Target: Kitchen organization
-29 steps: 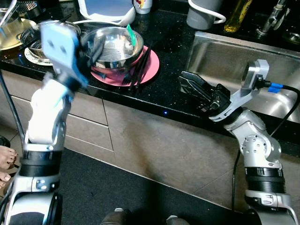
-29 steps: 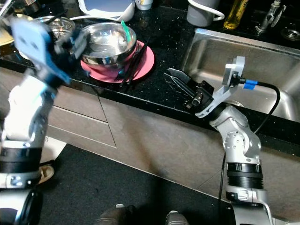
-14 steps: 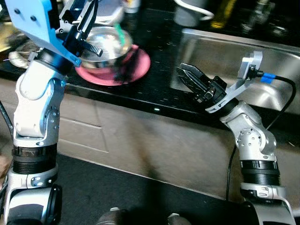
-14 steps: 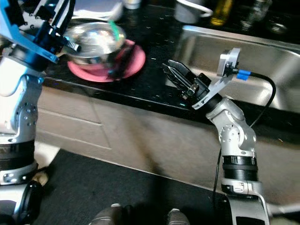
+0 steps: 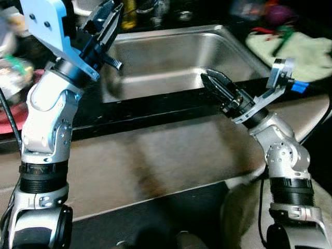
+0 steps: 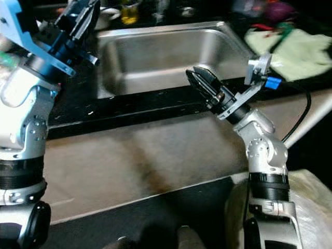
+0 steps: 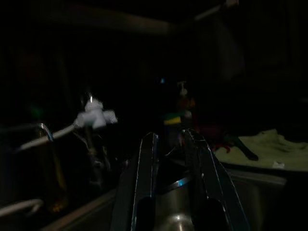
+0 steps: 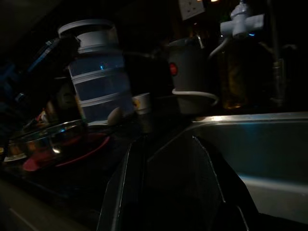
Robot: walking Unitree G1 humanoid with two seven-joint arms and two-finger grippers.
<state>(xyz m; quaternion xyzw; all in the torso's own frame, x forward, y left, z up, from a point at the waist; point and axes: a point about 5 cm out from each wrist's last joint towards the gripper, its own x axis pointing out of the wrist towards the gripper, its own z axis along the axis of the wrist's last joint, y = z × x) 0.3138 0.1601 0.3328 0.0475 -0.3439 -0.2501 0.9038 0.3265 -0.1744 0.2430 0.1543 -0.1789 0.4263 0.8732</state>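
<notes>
A steel sink (image 5: 171, 57) lies in the middle of the black counter (image 5: 129, 111). My left gripper (image 5: 110, 13) is raised above the sink's left rim, open, with nothing between its fingers. My right gripper (image 5: 207, 79) hovers over the counter's front edge by the sink's right side, pointing left, open and empty. In the right wrist view a steel bowl (image 8: 48, 137) sits on a pink plate (image 8: 72, 151) further along the counter. A blurred bit of the pink plate (image 5: 6, 110) peeks in at the far left.
A pale green cloth (image 5: 290, 46) lies on the counter right of the sink. A white faucet (image 8: 240, 21), a grey jug (image 8: 190, 77), an oil bottle (image 8: 236, 82) and a stacked container (image 8: 98, 82) stand along the back. Cabinet fronts (image 5: 155, 155) run below.
The camera has swung right, so the sink now sits centre and the plate and bowl have slid off to the left. My left gripper is raised higher than a second ago.
</notes>
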